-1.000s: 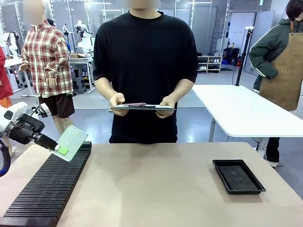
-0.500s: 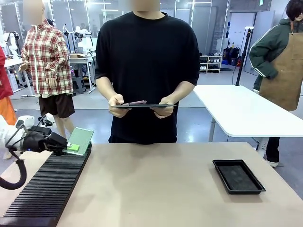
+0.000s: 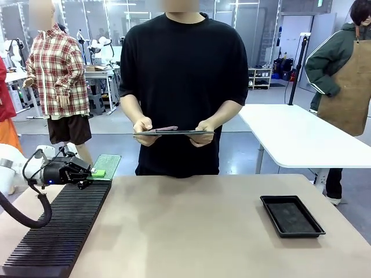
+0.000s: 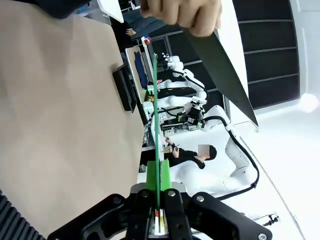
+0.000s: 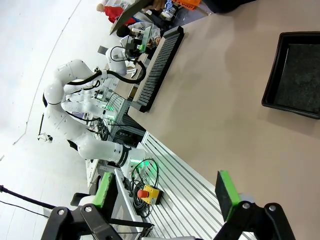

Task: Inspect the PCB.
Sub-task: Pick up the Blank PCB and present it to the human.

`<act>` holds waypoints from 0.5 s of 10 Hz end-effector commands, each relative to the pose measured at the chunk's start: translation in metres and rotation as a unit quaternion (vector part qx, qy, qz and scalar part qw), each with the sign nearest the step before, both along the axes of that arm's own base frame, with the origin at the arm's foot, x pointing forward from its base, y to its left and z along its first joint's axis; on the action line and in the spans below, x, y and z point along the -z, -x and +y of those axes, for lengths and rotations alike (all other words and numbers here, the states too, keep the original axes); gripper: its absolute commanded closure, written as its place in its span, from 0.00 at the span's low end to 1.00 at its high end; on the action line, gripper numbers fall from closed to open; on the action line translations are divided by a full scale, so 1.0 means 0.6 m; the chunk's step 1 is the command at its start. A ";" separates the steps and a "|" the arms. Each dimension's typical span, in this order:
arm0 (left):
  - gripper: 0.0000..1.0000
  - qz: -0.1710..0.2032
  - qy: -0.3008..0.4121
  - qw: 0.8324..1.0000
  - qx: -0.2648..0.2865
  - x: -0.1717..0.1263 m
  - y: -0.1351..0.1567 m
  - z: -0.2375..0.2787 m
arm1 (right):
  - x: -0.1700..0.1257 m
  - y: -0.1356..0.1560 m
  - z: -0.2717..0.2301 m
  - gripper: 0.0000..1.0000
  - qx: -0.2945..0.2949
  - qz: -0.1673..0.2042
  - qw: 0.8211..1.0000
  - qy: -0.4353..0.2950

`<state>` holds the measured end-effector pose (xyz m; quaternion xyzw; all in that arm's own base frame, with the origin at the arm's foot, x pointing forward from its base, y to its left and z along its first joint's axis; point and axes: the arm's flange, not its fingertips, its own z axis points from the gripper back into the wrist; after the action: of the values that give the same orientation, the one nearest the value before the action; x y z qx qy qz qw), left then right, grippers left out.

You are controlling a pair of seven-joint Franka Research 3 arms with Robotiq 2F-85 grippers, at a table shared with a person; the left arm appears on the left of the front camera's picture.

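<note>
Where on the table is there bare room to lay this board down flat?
The widest bare stretch of table lies between the slotted black rack on the left and the black tray on the right. A narrower strip runs between tray and near edge. The rack's far end is crowded: the left gripper holds the PCB there.

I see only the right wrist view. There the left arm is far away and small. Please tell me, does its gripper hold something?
Observer: Yes. The left gripper is shut on a thin flat green circuit board, edge-on in the left wrist view.
Operator: Where is the board?
Observer: Just above the far end of the black slotted rack, held nearly level.
Operator: Does it touch the person?
Observer: No. Both the person's hands hold a dark flat tablet, apart from the board.
</note>
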<state>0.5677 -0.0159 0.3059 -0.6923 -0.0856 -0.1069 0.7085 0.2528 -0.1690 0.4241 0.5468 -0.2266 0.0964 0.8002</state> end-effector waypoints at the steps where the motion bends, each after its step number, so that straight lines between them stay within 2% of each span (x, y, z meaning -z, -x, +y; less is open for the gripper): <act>1: 0.97 0.000 0.016 1.000 -0.007 -0.023 -0.021 0.002 | -0.003 -0.003 -0.003 0.00 -0.001 -0.011 1.000 -0.002; 2: 0.97 -0.008 0.009 1.000 -0.014 -0.026 -0.015 0.006 | -0.003 -0.003 -0.003 0.00 -0.001 -0.011 1.000 -0.002; 3: 0.97 -0.001 0.000 1.000 -0.001 -0.003 -0.008 0.001 | -0.003 -0.003 -0.003 0.00 -0.001 -0.011 1.000 -0.002; 5: 0.97 -0.001 0.000 1.000 -0.001 -0.003 -0.008 0.001 | -0.003 -0.003 -0.003 0.00 -0.001 -0.011 1.000 -0.002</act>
<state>0.5731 -0.0135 0.3082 -0.6916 -0.0884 -0.1061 0.7090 0.2528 -0.1690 0.4241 0.5468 -0.2266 0.0965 0.8002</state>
